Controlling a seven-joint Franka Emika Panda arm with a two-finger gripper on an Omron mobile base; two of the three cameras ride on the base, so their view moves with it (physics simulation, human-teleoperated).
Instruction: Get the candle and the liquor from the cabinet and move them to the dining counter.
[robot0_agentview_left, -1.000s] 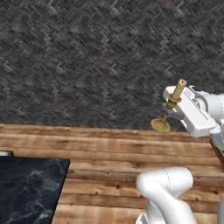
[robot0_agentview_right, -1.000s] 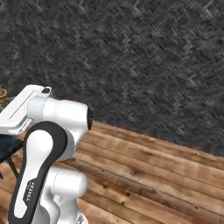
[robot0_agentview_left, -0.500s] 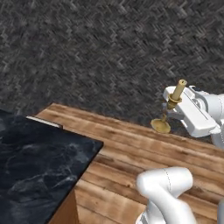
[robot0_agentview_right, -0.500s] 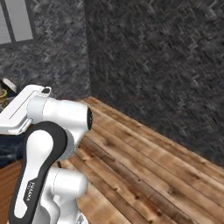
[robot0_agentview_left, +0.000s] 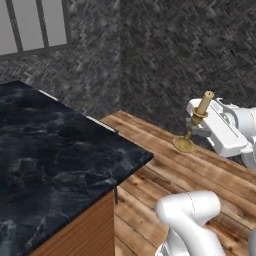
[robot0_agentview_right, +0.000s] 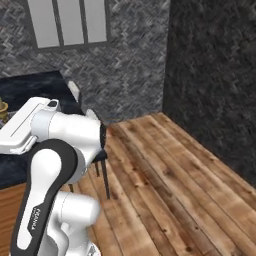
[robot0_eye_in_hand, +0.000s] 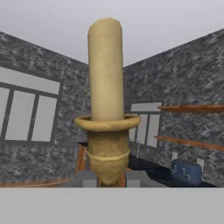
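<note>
My gripper (robot0_agentview_left: 196, 122) is shut on the candle (robot0_agentview_left: 202, 106), a cream-yellow stick in a brass holder, and holds it tilted in the air over the wooden floor. In the hand view the candle (robot0_eye_in_hand: 105, 92) stands tall in the middle, its holder pinched between the fingertips (robot0_eye_in_hand: 88, 179). A sliver of the candle's brass base (robot0_agentview_right: 2, 107) peeks out at the left edge of the right base view. The dining counter (robot0_agentview_left: 55, 160), a black marble slab over wooden sides, lies to the left of the held candle. The liquor and the cabinet are out of view.
Dark herringbone walls meet in a corner behind the counter, with a grey-paned window (robot0_agentview_left: 35, 25) on the left wall. Wooden floor (robot0_agentview_left: 210, 172) runs on the right. Thin dark legs (robot0_agentview_right: 103, 176) stand by the counter's edge (robot0_agentview_right: 30, 86).
The base has turned: the whole scene slid, the dining counter came in from the left and a window appeared. The candle stays held the same way in the gripper.
</note>
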